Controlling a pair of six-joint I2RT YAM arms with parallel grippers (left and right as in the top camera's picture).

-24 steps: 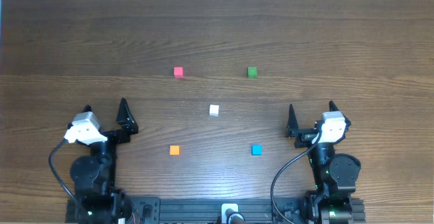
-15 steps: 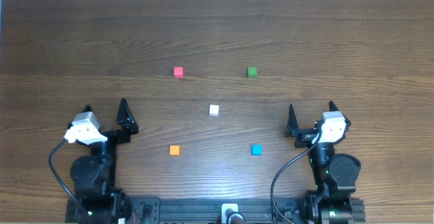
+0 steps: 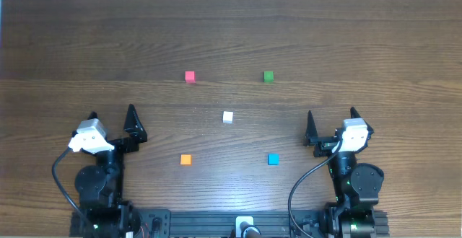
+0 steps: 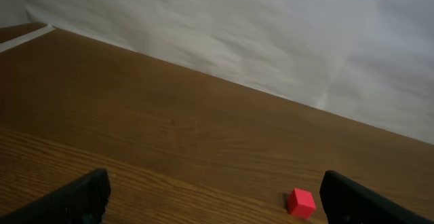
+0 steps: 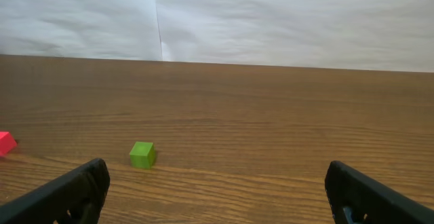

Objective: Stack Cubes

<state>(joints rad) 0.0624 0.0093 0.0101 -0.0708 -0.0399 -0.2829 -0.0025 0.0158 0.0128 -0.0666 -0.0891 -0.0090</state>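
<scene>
Cubes well apart on table (image 3: 361,36): pink (image 3: 190,76), green (image 3: 268,76), white (image 3: 228,117), orange (image 3: 186,159), blue (image 3: 273,159).

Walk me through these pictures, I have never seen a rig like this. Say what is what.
These are two robot arms standing along one edge of a wooden table. One picture looks straight down from a fixed camera overhead. The other two come from small cameras on each arm's wrist, looking forward between its two fingers. The left pincer and the right pincer are both open and hold nothing. Five small cubes lie apart on the wood, none stacked: a pink cube, a green cube, a white cube in the middle, an orange cube and a blue cube. The left wrist camera sees the pink one, the right wrist camera the green one.
</scene>
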